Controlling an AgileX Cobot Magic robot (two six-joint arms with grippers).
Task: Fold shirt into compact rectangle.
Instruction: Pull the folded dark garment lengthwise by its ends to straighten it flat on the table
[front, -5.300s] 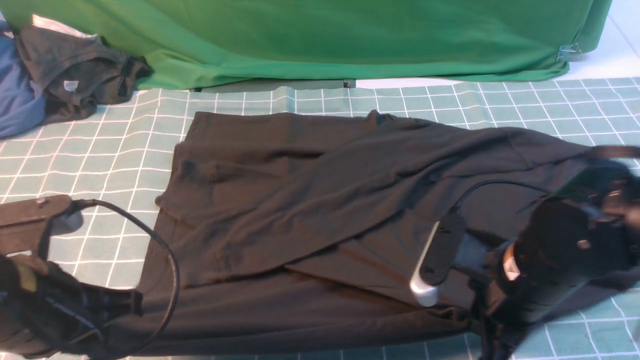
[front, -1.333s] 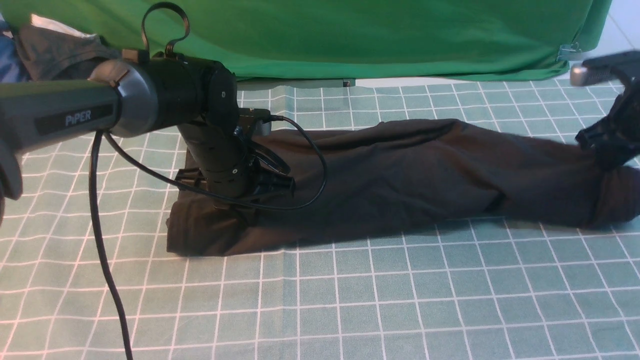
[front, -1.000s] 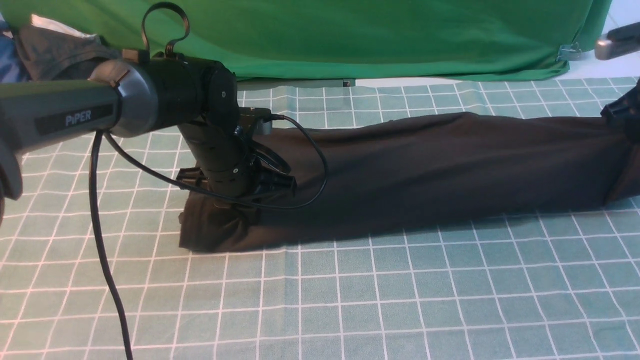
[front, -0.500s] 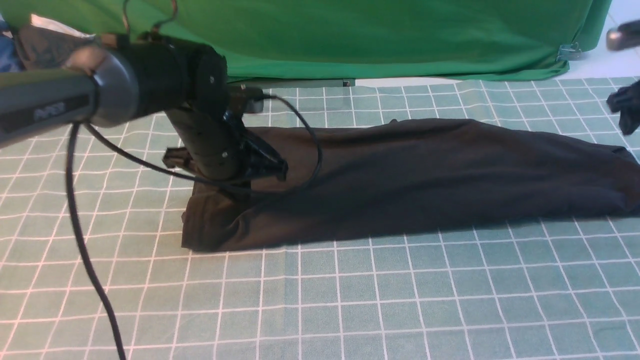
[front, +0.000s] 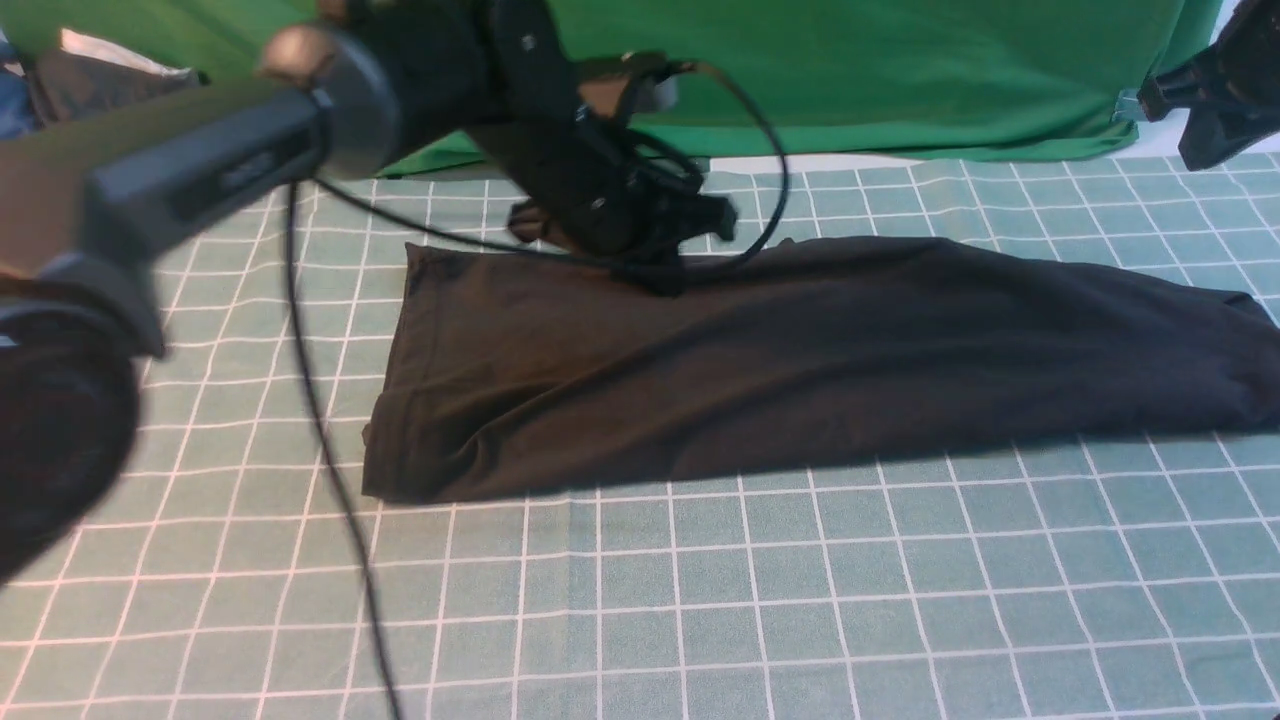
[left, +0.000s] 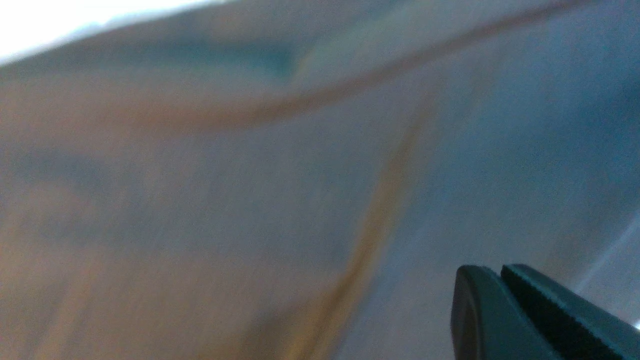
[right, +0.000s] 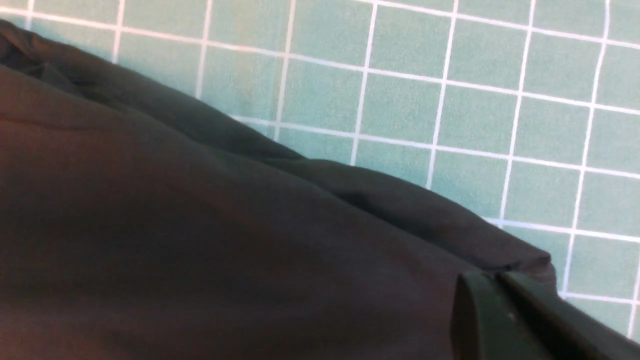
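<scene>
The shirt (front: 800, 370) lies on the mat (front: 700, 600) as a long band running left to right; the left gripper (front: 655, 278), jaws pressed together and empty, hangs over its far edge, left of middle; the right gripper (right: 497, 280), likewise closed and empty, is raised near its right end.

- One black shirt (front: 800, 370).
- One green cloth (front: 880, 80), far.
- One dark grey garment (front: 95, 80), far left.
- One checked table (front: 700, 600).
- Two pincers: left pincer (left: 500, 274), right pincer (right: 492, 277).
</scene>
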